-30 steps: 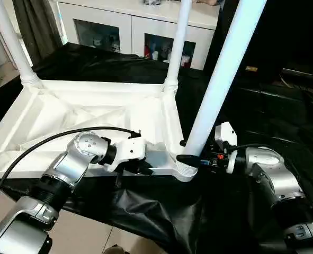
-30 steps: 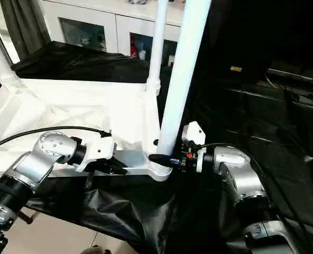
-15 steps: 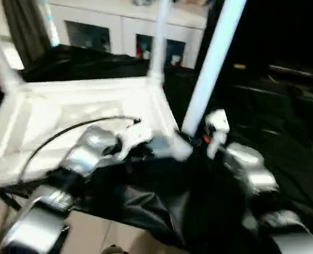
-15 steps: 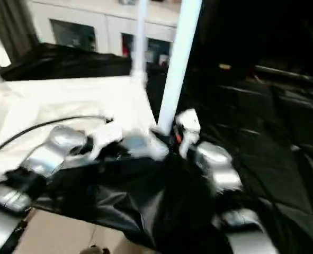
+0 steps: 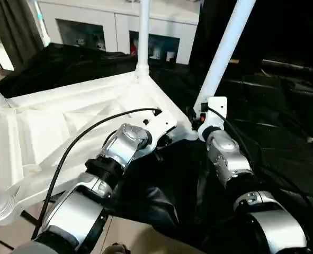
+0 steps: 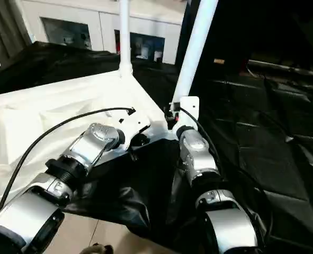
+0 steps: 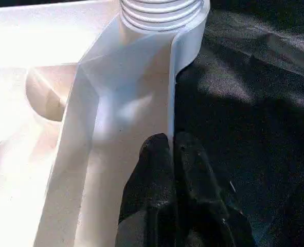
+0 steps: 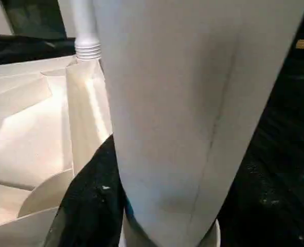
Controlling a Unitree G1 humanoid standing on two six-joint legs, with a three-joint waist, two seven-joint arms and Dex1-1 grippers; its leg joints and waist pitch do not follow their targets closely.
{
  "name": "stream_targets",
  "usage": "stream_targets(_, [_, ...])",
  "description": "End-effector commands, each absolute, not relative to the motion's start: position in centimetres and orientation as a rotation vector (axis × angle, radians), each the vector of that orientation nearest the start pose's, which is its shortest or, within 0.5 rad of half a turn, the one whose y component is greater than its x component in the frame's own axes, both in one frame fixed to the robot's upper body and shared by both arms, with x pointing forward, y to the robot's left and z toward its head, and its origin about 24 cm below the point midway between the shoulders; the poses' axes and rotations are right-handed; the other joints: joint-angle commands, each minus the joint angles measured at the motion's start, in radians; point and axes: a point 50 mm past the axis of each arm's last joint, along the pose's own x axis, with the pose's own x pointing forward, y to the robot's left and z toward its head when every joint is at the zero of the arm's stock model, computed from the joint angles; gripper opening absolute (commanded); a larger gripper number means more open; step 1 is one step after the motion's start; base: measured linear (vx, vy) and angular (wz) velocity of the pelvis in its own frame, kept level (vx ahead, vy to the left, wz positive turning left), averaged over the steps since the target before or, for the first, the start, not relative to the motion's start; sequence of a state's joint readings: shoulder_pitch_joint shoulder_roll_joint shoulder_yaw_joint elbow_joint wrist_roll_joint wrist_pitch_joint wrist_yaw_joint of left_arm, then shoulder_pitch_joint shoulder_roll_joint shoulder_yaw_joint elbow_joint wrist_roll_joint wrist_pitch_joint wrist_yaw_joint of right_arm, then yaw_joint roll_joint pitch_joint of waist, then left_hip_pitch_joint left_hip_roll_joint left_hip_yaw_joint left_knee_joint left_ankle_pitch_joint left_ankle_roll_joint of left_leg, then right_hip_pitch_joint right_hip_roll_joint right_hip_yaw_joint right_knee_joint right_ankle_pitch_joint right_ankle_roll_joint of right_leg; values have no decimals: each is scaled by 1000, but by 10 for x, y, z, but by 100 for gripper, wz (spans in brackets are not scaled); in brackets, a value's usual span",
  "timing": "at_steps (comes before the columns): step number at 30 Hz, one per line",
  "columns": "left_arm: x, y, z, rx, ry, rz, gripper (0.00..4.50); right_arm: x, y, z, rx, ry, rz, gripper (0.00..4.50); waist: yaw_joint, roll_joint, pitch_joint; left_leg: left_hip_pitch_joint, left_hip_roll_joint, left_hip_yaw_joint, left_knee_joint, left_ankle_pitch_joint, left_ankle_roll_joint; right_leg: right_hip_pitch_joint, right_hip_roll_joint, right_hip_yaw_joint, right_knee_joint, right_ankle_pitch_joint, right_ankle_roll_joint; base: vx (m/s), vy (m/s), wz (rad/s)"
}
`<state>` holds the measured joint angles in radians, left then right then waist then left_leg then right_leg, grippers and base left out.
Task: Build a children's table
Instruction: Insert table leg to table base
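Your left gripper pinches the upturned tabletop rim, fingers closed. Your right gripper clasps the near leg; the legs stand upright.

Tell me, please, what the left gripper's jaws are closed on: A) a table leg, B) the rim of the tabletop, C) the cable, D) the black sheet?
B: in the left wrist view the left gripper pinches the thin upright rim of the tabletop near a corner socket.

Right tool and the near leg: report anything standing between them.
Nothing visible does. The right tool sits against the near leg just above its corner socket, one black finger lying along the tube.
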<state>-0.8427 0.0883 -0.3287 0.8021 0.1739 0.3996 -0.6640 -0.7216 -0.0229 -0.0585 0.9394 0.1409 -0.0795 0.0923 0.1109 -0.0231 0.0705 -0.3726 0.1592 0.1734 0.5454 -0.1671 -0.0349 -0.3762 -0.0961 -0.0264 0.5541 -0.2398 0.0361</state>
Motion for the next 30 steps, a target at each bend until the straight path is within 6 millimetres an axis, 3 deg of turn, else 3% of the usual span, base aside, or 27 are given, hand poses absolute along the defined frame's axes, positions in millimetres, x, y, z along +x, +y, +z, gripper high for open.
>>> stream_targets(1, [359,50,62,523,524,-840,0,337,-92,-9,102,441,240,188,-12,16,-24,46,63,-51,-107,-757,-102,-28,-59,18,-91,-500,-100,0,0,0])
stream_targets(4, [359,52,61,524,526,-839,0,337,-91,-9,102,445,248,188,-12,13,-26,50,63,-51,-108,-773,-100,-28,-60,16,-95,-513,-93,0,0,0])
stream_targets(6, [360,54,61,524,529,-836,0,338,-90,-9,99,446,247,188,-10,14,-30,47,64,-50,-110,-740,-95,-23,-63,18,-94,-479,-100,0,0,0])
stream_targets(7, [360,55,61,525,530,-835,0,338,-89,-8,100,447,246,188,-9,8,-31,47,65,-46,-111,-717,-91,-23,-63,20,-96,-457,-104,0,0,0])
stream_targets(11, [361,56,61,526,532,-833,0,340,-88,-8,95,453,245,188,-9,8,-28,44,65,-46,-112,-702,-87,-23,-66,22,-96,-465,-107,0,0,0])
stream_targets(14, [361,56,61,527,533,-837,0,341,-87,-7,77,463,252,188,-9,9,-26,51,65,-47,-113,-731,-92,-29,-64,21,-100,-489,-101,0,0,0])
stream_targets(19, [361,57,61,529,534,-849,0,345,-85,-2,85,463,300,188,-11,11,-26,49,64,-49,-115,-751,-92,-28,-64,18,-102,-510,-93,0,0,0])
stream_targets(20, [361,57,62,529,534,-849,0,346,-85,0,85,459,306,244,-11,12,-27,51,65,-49,-114,-756,-92,-29,-64,18,-103,-516,-91,0,0,0])
stream_targets(24, [361,58,63,531,530,-851,0,350,-84,6,84,436,329,268,-13,14,-27,49,65,-51,-115,-770,-94,-28,-64,15,-105,-525,-91,0,0,0])
stream_targets(25, [361,58,62,531,530,-851,0,351,-84,7,82,431,332,292,-15,11,-27,48,65,-52,-117,-773,-93,-25,-62,11,-103,-523,-90,0,0,0])
stream_targets(30, [361,59,63,533,527,-856,0,356,-86,18,99,385,350,324,-17,16,-28,53,66,-46,-120,-773,-86,-21,-64,-1,-109,-503,-98,0,0,0])
